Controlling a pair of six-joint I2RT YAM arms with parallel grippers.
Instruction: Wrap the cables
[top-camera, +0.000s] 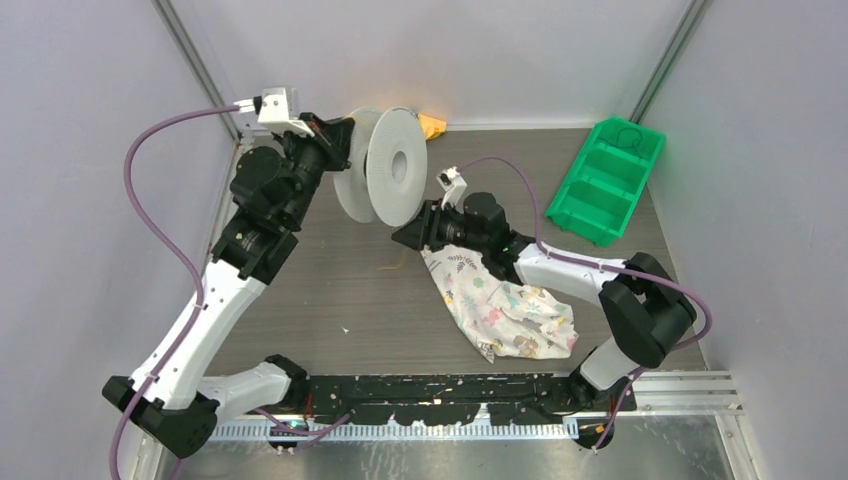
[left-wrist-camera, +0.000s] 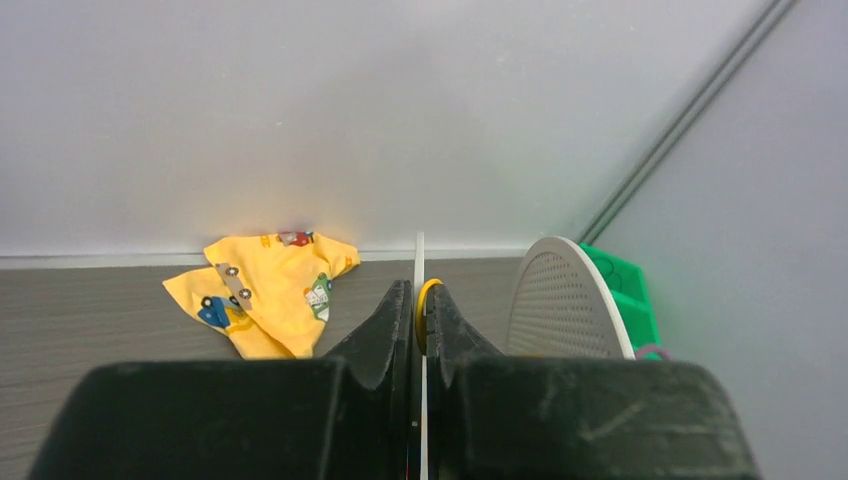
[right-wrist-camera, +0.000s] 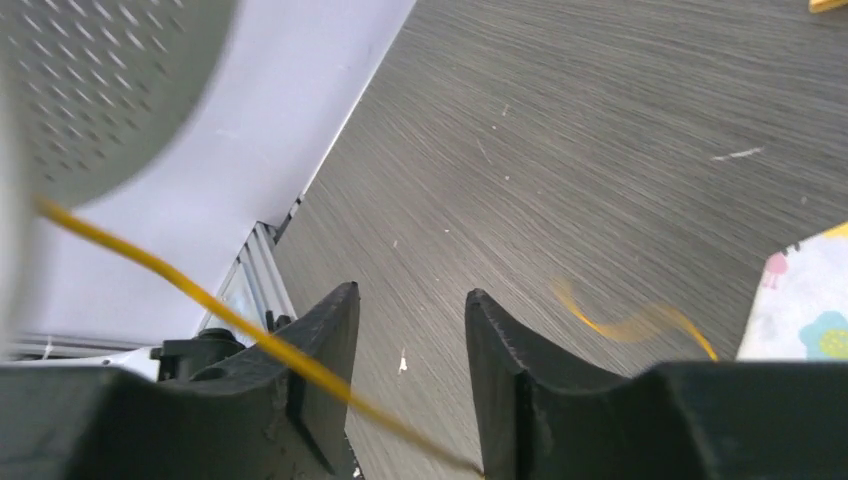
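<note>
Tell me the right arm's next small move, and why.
Probably close the right gripper on the cord, a little farther from the spool. Its jaws stand open with the cord passing ungripped between them, while the left gripper clamps the spool's rim, so nothing can pull the next wrap.

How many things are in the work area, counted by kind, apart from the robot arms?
cloths: 2 (yellow cloth, white floral cloth)
white spool: 1
yellow-orange cable: 1
green bin: 1
total: 5
</note>
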